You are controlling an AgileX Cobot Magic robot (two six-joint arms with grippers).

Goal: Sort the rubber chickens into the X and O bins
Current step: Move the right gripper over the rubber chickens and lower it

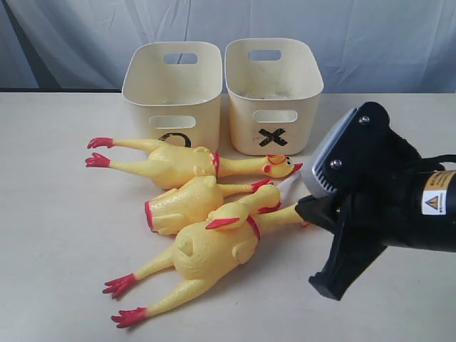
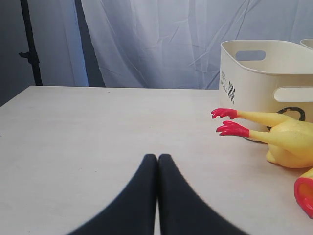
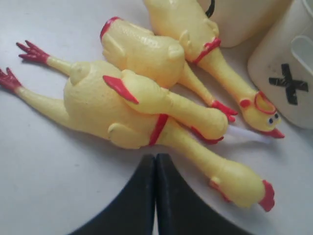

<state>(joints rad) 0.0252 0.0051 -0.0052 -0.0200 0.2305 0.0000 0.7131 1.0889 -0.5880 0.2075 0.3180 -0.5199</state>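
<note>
Four yellow rubber chickens lie together on the table in front of the bins. One long chicken (image 1: 178,162) is at the back, a smaller one (image 1: 182,203) is behind the big front chicken (image 1: 203,256), and another small one (image 1: 246,206) rests on top of it. The O bin (image 1: 171,85) stands on the left and the X bin (image 1: 274,92) on the right, both looking empty. My right gripper (image 3: 155,156) is shut and empty, its tips in the air, well short of the big front chicken's neck (image 3: 195,152). My left gripper (image 2: 157,156) is shut and empty over bare table, well short of the back chicken's red feet (image 2: 230,120).
A white strip (image 3: 249,134) lies on the table under the back chicken's beak. A grey curtain (image 1: 228,28) hangs behind the table. The right arm's black body (image 1: 385,199) fills the right side of the exterior view. The left arm is out of that view.
</note>
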